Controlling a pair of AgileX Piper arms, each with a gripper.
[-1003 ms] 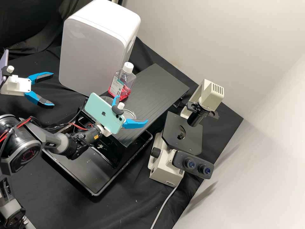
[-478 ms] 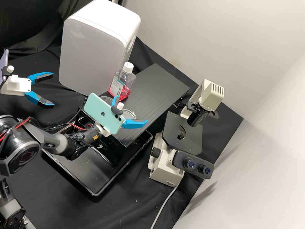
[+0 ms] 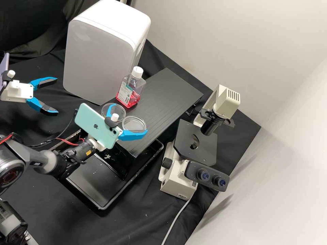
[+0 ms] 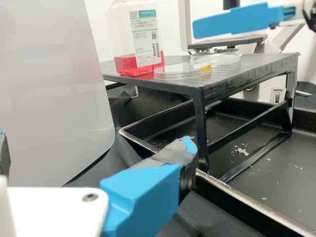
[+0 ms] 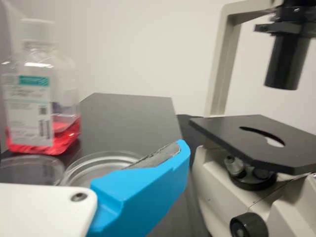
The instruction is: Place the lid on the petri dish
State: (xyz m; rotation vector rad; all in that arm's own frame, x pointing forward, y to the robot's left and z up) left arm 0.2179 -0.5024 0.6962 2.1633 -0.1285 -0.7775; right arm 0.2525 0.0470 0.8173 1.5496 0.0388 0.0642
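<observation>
Petri dish (image 3: pixel 134 123) flat on rack (image 3: pixel 170 92)

Right tool (image 3: pixel 130 118) overlaps one clear dish (image 3: pixel 134 121); bottle (image 5: pixel 39 84) blurred, cut off.

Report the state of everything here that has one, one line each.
Bottle: upright, capped, partly full of red liquid.
Left gripper: jaws open, empty.
Right gripper: jaws open, empty, over rack.
Dish half by bottle: flat on rack, uncovered.
Other dish half: flat on rack beside it, not stacked; cannot tell which is the lid.
</observation>
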